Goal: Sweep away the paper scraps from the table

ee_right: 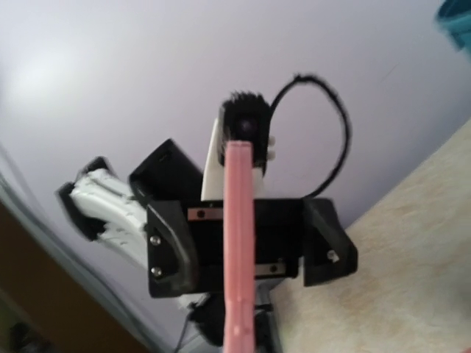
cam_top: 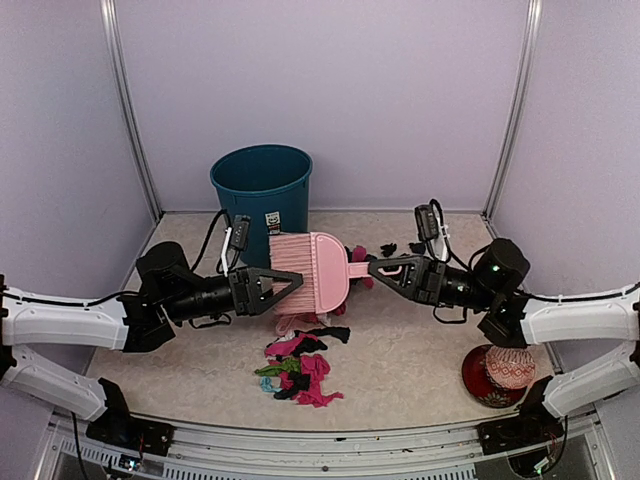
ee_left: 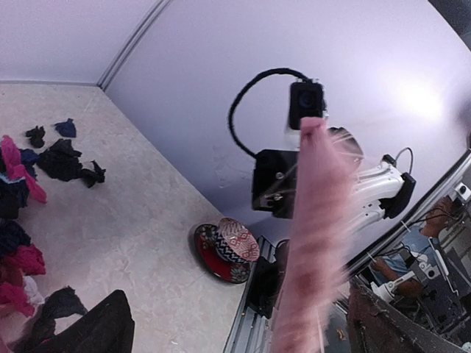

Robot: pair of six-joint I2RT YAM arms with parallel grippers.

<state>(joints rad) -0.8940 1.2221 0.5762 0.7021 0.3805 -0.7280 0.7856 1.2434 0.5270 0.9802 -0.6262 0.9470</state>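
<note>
Both arms are stretched toward the middle of the table [cam_top: 420, 345], the left one reaching in from the left and the right one from the right, wrists level. The left gripper [cam_top: 292, 286] is seen with its jaws spread wide, standing on either side of the ribbed end of the pink brush without pinching it. The right gripper [cam_top: 372, 266] is clamped on the brush's handle, and the brush is held edge-up above the table.

The paper scraps [cam_top: 300, 372] are gathered in a loose crumpled heap of magenta, black and green, near and centre, just below the brush. A few black ones lie far right.

The beige marbled surface is enclosed by pale lilac walls. A teal bin [cam_top: 262, 185] is placed at the far side, and a red patterned object [cam_top: 508, 368] at the near right.
</note>
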